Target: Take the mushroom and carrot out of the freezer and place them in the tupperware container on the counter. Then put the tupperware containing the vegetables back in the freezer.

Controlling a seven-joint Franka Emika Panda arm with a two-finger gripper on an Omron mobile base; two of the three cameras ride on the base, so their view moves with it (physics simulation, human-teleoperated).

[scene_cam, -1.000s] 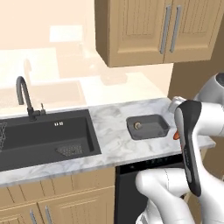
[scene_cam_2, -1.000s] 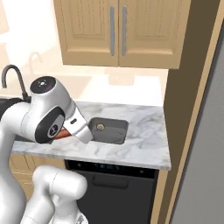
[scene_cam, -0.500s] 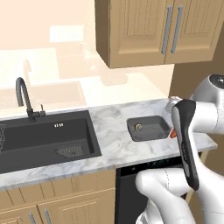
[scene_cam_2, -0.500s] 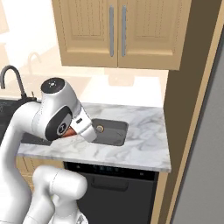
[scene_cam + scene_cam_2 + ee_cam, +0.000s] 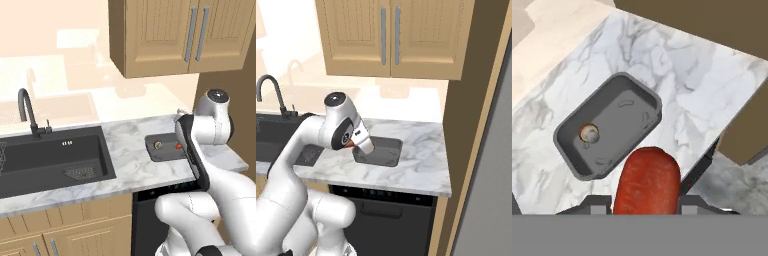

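Carrot [image 5: 647,179] sits clamped between the gripper [image 5: 646,201] fingers, its orange-red end pointing down at the tub [image 5: 637,95] below. The gripper hangs above the tub's near edge over the marble counter [image 5: 702,95]. Inside the tub, at one end, lies the small round mushroom [image 5: 589,133]. The sink [image 5: 50,160] sits well off to the left.

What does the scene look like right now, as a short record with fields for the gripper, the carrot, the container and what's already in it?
gripper: shut on the carrot, above the counter
carrot: orange-red, held between the fingers, not yet in the tub
tupperware container: dark grey, open, on the counter
inside container: mushroom near one end
sink: black basin to the left, on the same counter
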